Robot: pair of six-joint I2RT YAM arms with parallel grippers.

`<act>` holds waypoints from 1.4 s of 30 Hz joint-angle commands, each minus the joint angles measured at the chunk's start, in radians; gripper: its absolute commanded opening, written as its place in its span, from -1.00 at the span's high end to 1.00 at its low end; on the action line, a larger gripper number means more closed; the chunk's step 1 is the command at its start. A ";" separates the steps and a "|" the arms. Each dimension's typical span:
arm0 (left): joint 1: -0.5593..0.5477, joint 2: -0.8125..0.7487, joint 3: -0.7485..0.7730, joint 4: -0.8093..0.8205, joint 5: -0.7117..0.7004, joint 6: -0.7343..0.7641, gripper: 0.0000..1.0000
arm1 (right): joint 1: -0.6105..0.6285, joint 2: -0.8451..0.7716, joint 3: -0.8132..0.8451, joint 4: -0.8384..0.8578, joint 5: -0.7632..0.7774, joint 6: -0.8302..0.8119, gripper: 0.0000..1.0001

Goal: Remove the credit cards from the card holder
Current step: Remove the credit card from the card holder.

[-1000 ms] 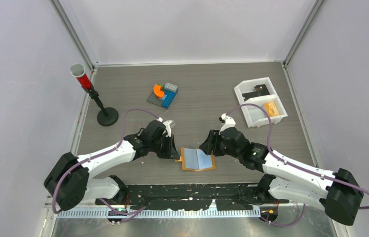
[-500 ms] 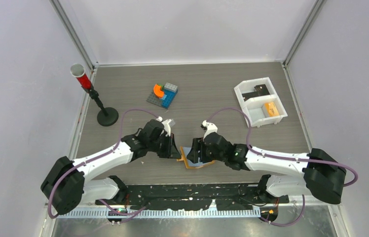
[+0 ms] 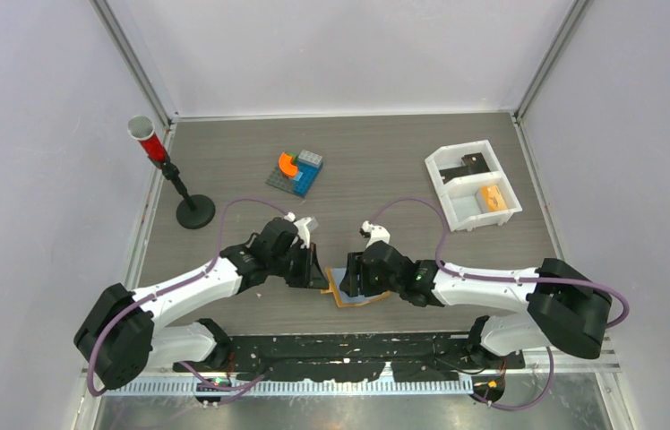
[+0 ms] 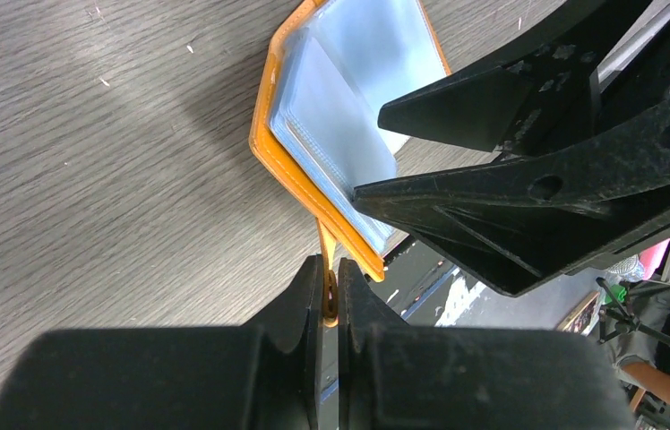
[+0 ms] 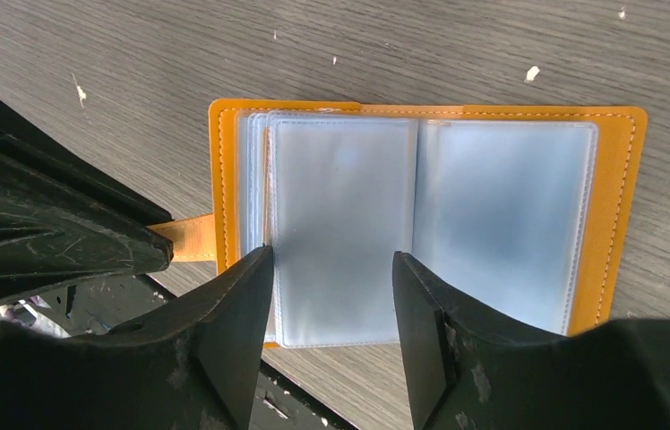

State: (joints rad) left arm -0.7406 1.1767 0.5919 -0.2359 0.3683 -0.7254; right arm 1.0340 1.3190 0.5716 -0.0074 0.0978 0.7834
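The flat tan-orange folding card holder [image 5: 421,210] with pale blue see-through sleeves is lying open on the grey-brown wood-look table [image 3: 385,161], near the front edge, between the two arms. The left gripper [image 4: 330,287] is pinching tight on the small orange tab [image 4: 325,246] at the holder's side, so it is holding the holder in place. The right gripper [image 5: 331,269] is hanging over the left stack of sleeves with its two black fingers [image 5: 246,287] apart, one on each side of the page, and it is gripping nothing. I cannot see any dark credit cards in the sleeves that are showing. The holder is probably light and bendy, and it would slide on the smooth table if nobody held the tab. The sleeves look thin, floppy and slippery, so they may be lifting with a card. A card should be stiff and thin, so I think the best place to grab is its bare edge at the sleeve's mouth. Farther back a white two-part tray [image 3: 457,213], a pile of toy bricks [image 3: 297,170] and a red cup on a black stand [image 3: 170,175] are sitting, well apart from the holder. Pale walls are standing around the table.
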 commanded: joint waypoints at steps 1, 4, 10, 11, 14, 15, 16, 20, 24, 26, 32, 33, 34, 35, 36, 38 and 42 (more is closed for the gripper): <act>-0.005 -0.005 -0.001 0.027 0.025 0.013 1.00 | 0.002 0.010 0.032 0.031 0.024 -0.007 -0.15; -0.005 -0.005 0.000 0.020 0.019 0.020 1.00 | 0.003 0.003 0.024 0.018 0.056 -0.006 -0.07; -0.005 0.005 0.010 -0.002 0.013 0.038 1.00 | 0.002 -0.034 0.022 -0.068 0.130 -0.010 -0.01; -0.005 0.008 0.013 -0.005 0.014 0.040 1.00 | 0.002 -0.037 0.023 -0.086 0.149 -0.011 -0.01; -0.005 0.014 0.015 -0.011 0.011 0.046 1.00 | 0.003 -0.055 0.025 -0.120 0.182 -0.013 -0.01; -0.005 0.016 0.016 -0.016 0.009 0.049 1.00 | 0.002 -0.060 0.025 -0.133 0.192 -0.013 -0.01; -0.005 0.018 0.016 -0.021 0.005 0.052 1.00 | 0.003 -0.070 0.024 -0.143 0.197 -0.013 -0.01; -0.005 0.031 0.023 -0.040 -0.007 0.070 1.00 | 0.000 -0.101 0.014 -0.163 0.216 -0.012 -0.01; -0.005 0.045 0.030 -0.054 -0.012 0.085 1.00 | -0.012 -0.108 0.003 -0.167 0.215 -0.018 -0.07; -0.005 0.054 0.036 -0.065 -0.015 0.091 1.00 | -0.014 -0.109 0.001 -0.168 0.212 -0.020 -0.12; -0.005 0.079 0.061 -0.107 -0.042 0.124 1.00 | -0.020 -0.134 -0.005 -0.182 0.223 -0.026 -0.22; -0.005 0.084 0.068 -0.115 -0.043 0.133 1.00 | -0.022 -0.138 -0.006 -0.185 0.223 -0.027 -0.22; -0.005 0.090 0.073 -0.123 -0.046 0.138 1.00 | -0.026 -0.140 -0.008 -0.192 0.223 -0.030 -0.23; -0.005 0.093 0.076 -0.129 -0.053 0.139 1.00 | -0.028 -0.146 -0.007 -0.206 0.223 -0.031 -0.22; -0.005 0.094 0.079 -0.134 -0.061 0.139 1.00 | -0.039 -0.151 -0.007 -0.215 0.224 -0.035 -0.22; -0.005 0.096 0.086 -0.150 -0.076 0.140 1.00 | -0.057 -0.192 -0.015 -0.240 0.226 -0.036 -0.21; -0.005 0.107 0.110 -0.197 -0.114 0.155 1.00 | -0.098 -0.272 -0.036 -0.267 0.209 -0.039 -0.15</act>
State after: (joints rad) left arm -0.7406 1.2762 0.6479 -0.3740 0.3012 -0.6056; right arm 0.9691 1.1278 0.5518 -0.2268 0.2806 0.7570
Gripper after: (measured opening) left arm 0.048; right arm 0.586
